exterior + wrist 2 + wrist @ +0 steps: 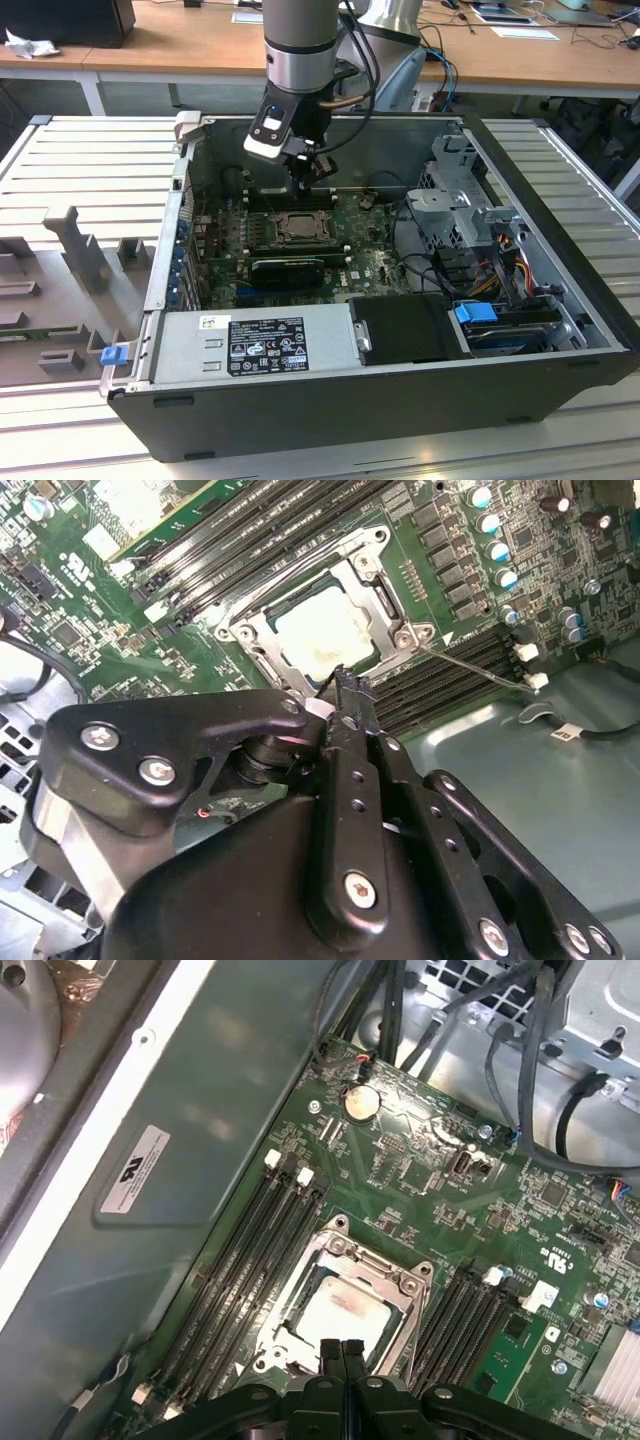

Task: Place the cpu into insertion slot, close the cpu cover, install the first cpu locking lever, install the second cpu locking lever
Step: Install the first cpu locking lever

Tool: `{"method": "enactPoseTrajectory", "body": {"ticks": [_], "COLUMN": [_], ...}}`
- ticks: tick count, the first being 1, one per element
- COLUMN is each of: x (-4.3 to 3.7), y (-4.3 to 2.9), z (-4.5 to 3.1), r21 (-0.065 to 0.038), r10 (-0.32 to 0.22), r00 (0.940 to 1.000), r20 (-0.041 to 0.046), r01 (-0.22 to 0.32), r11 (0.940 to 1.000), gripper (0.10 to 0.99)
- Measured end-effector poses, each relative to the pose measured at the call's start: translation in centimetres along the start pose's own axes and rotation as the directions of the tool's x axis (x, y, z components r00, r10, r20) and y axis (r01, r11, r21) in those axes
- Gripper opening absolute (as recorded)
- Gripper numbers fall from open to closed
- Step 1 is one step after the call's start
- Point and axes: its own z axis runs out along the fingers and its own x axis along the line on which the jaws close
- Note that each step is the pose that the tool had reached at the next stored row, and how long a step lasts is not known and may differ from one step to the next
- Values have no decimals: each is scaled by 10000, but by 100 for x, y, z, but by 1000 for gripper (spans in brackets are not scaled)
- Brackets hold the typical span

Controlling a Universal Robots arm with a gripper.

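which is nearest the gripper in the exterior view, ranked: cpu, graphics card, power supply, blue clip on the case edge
1. cpu, seated just under the gripper.
2. graphics card, next to the cpu, nearer the camera.
3. power supply, at the front of the view.
4. blue clip, far on the exterior view's left.

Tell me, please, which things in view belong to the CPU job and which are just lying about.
Job in hand:
- cpu, under the lowered cpu cover
- locking lever
- gripper, at the cover's edge

Lying about:
- memory slots
- coin battery
- power supply
- drive cage
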Motion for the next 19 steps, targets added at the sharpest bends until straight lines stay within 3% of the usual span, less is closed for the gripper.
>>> {"method": "enactPoseTrajectory", "body": {"ticks": [8, 19], "x": [0, 0], "y": [0, 0], "z": [0, 0], "r21": [11, 26], "r10": [-512, -1395], "r00": [9987, 9902], "r20": [-34, -94], "r01": [512, 1395], "r11": [9987, 9902], "gripper": [106, 106]}}
